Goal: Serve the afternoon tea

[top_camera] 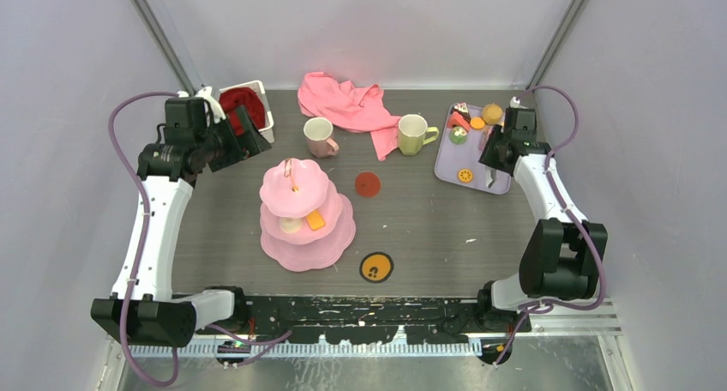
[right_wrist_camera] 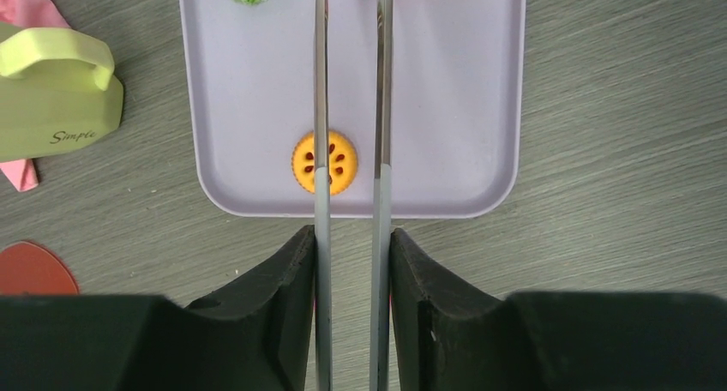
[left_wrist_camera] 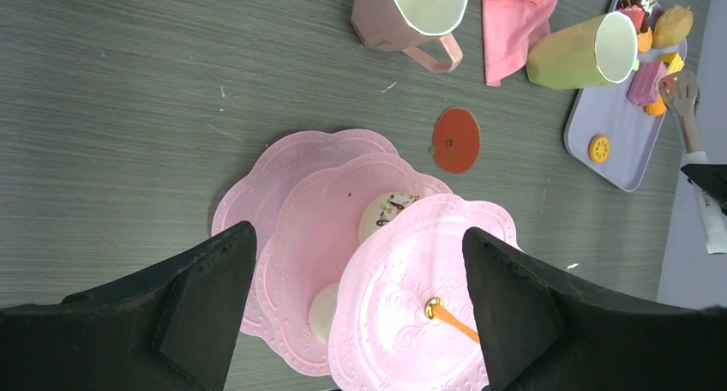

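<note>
Both your grippers sit far: your left gripper [left_wrist_camera: 360, 241] hangs, jaws apart, at far left, the stand [top_camera: 300, 228] nearer, to its right. Mugs [top_camera: 319, 136] stand far centre. Your right gripper [right_wrist_camera: 351, 237] is clamped on tongs [right_wrist_camera: 319, 108], tips among pastries [top_camera: 467, 121] on the right tray [top_camera: 480, 164].

The pink three-tier scalloped cake stand [top_camera: 296, 255] stands upright just left of the frame's centre, with a gold handle on top. Its middle tier carries an orange wedge [top_camera: 315, 220] and a cream round [top_camera: 291, 225]. Above it, a pale pink mug [top_camera: 319, 136] and, further right, a yellow-green mug [top_camera: 413, 134] stand upright, handles toward the right. A red disc [top_camera: 368, 183] lies flat right of the stand, and an orange-and-black disc [top_camera: 376, 267] sits lower centre. More toy pastries and fruits [top_camera: 470, 123] cluster at upper right, with an orange cookie [top_camera: 465, 175] apart below them.
</note>
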